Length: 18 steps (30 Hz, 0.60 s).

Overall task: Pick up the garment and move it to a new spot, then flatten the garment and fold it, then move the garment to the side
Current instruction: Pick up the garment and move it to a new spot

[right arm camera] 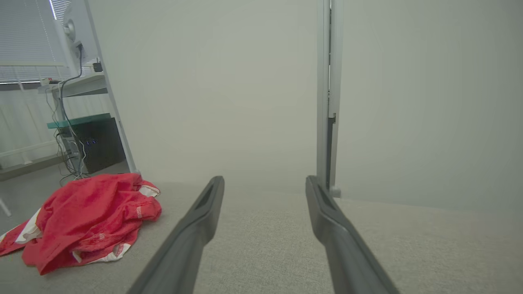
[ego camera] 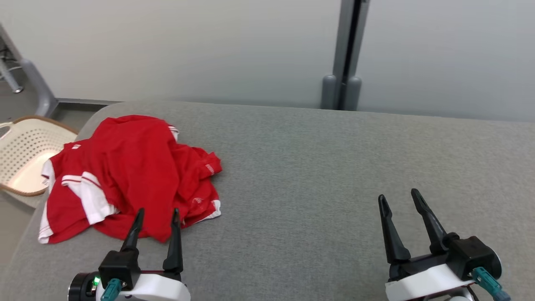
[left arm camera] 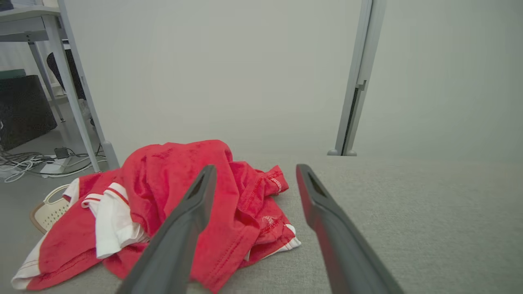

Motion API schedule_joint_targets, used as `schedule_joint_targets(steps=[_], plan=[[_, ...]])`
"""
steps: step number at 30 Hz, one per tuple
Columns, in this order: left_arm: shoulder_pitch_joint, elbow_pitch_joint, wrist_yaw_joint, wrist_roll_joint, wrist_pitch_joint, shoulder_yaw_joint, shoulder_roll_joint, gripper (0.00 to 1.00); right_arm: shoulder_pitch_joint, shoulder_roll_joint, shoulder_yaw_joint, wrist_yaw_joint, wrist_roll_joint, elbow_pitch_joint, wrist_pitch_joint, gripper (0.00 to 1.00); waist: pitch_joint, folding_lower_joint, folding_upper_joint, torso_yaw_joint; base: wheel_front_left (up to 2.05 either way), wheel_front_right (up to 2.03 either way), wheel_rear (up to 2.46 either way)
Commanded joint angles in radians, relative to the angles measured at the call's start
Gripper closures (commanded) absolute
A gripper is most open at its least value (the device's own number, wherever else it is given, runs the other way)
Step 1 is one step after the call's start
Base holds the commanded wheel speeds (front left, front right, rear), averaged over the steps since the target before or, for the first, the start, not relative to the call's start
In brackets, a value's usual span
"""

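**Item 1. Garment** [ego camera: 129, 175]: a red top with white trim. It lies crumpled in a heap at the left of the head view, on the grey padded surface [ego camera: 317, 167]. The heap's left edge sits at the rounded rim of that surface. A cream perforated basket [ego camera: 25, 142] stands just beyond and lower, at the frame's left edge. A white-banded sleeve folds out at the lower left of the heap, and a hemmed corner juts toward the centre of the frame.

**Item 2. Left gripper** [ego camera: 158, 211]: at the lower left, with its fingers spread wide and nothing between them. The tips are at the near edge of the heap. I cannot tell whether they touch the cloth.

**Item 3. Right gripper** [ego camera: 398, 195]: at the lower right, fingers likewise wide and empty. It hangs over bare surface, well apart from the garment.

**Step in hand (my judgement):** the first pick-up, which has not yet begun.

**Handling notes (my judgement):**
- The left gripper is the natural one to take the garment.
- It should pinch a raised ridge near the middle of the heap rather than a loose hem or the sleeve, so the bulk lifts together.
- The fingertips should press down into the cloth before closing, since a shallow pinch may catch one layer and slip.
- The lift should go high enough that trailing cloth clears the surface, then carry toward the bare centre of the frame.
- The move should stay away from the left rim, where a dropped edge could slide off toward the basket.
- The right gripper should stay wide and ready to take a second edge for the flattening.
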Motion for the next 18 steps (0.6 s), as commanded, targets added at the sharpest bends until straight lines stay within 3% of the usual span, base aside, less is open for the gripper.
schedule_joint_targets(steps=[1,9,18], plan=[[0.006,0.000,0.001,0.006,0.000,0.012,0.003,0.00,0.003,-0.003,0.007,0.000,0.009,0.000,-0.006,0.00,-0.010,0.0000,-0.0001,0.068,0.00,0.00,0.00],[0.018,-0.010,-0.011,-0.001,0.000,0.076,0.004,0.00,0.008,-0.002,0.050,0.000,0.032,0.001,-0.004,0.00,-0.021,0.0000,-0.0001,0.222,0.00,0.00,0.00],[0.031,-0.030,-0.026,0.019,0.000,0.093,0.003,0.00,0.008,-0.003,0.076,0.000,0.046,0.004,-0.004,0.00,-0.023,0.0000,-0.0001,0.309,0.00,0.00,0.00]])
